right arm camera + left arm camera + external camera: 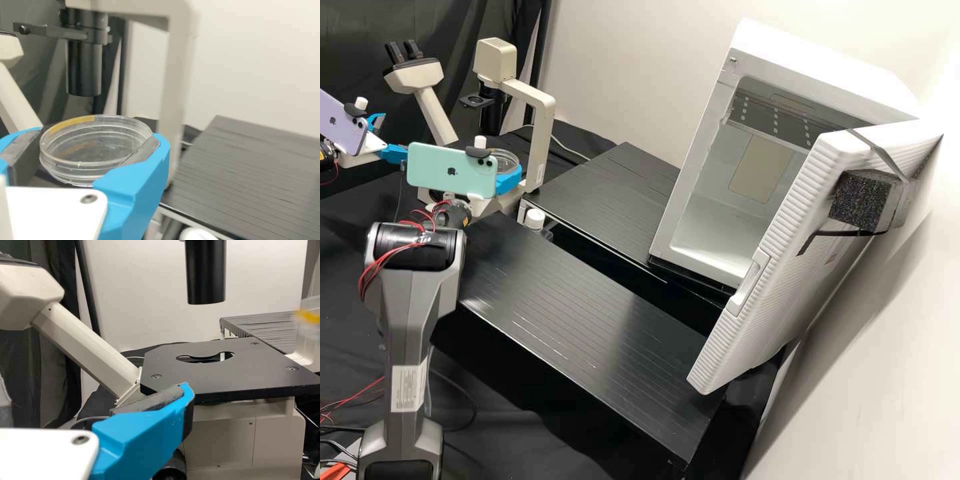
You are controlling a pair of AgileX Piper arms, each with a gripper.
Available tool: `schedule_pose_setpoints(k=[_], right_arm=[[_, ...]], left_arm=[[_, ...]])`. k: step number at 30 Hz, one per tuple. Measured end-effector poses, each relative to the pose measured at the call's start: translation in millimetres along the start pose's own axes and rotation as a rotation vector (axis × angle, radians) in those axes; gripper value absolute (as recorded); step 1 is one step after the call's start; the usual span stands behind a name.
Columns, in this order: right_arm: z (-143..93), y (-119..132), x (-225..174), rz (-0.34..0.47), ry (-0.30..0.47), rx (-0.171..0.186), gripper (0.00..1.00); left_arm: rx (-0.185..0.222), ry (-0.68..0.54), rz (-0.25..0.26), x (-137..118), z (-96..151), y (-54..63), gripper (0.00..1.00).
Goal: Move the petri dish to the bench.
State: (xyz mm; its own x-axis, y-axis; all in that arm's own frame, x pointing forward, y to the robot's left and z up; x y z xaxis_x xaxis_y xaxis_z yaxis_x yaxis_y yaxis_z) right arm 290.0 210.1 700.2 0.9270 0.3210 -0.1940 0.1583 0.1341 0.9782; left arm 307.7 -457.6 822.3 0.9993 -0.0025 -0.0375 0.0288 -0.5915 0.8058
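In the high view my right gripper (510,183) is in front of the microscope, partly behind the green phone, with the clear petri dish (507,159) at its fingers. The right wrist view shows the stacked, nearly level dish (95,147) clasped between both pads of the right gripper (100,139); yellow tape marks its rim. Part of the dish (310,316) enters the left wrist view's edge. My left gripper (395,136), its fingers apart, is left of the right one; in its wrist view the left gripper (95,393) faces the microscope stage (235,370), holding nothing. The black bench (587,307) lies right of the dish.
The microscope's pale arm (543,133) rises close beside the dish. Behind the front bench top is a second black surface (607,200), with a dark gap between them. A white-lidded bottle (535,219) stands near their left ends. The white incubator (720,200) has its door (780,267) open.
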Motion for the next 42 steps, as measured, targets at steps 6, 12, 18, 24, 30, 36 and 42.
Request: schedule_pose_setpoints(k=[6, 12, 18, 24, 30, 36, 42], right_arm=[[21, 12, -49, 0.068, -0.04, -0.04, 0.0], [57, 20, -97, 0.119, -0.161, -0.055, 0.0], [86, 32, -137, 0.174, -0.291, -0.042, 0.0], [102, 36, -158, 0.202, -0.374, -0.053, 0.0], [117, 33, -174, 0.185, -0.436, -0.075, 0.0], [124, 37, -182, 0.222, -0.462, -0.094, 0.0], [127, 40, -185, 0.241, -0.469, -0.082, 1.0]], left_arm=[[0.0, 0.0, 0.0, 0, 0, 0.0, 1.0], [0.0, 0.0, 0.0, 0, 0, 0.0, 1.0], [0.0, 0.0, 0.0, 0, 0, 0.0, 1.0], [0.0, 0.0, 0.0, 0, 0, 0.0, 1.0], [0.0, 0.0, 0.0, 0, 0, 0.0, 1.0], [0.0, 0.0, 0.0, 0, 0, 0.0, 1.0], [0.0, 0.0, 0.0, 0, 0, 0.0, 1.0]])
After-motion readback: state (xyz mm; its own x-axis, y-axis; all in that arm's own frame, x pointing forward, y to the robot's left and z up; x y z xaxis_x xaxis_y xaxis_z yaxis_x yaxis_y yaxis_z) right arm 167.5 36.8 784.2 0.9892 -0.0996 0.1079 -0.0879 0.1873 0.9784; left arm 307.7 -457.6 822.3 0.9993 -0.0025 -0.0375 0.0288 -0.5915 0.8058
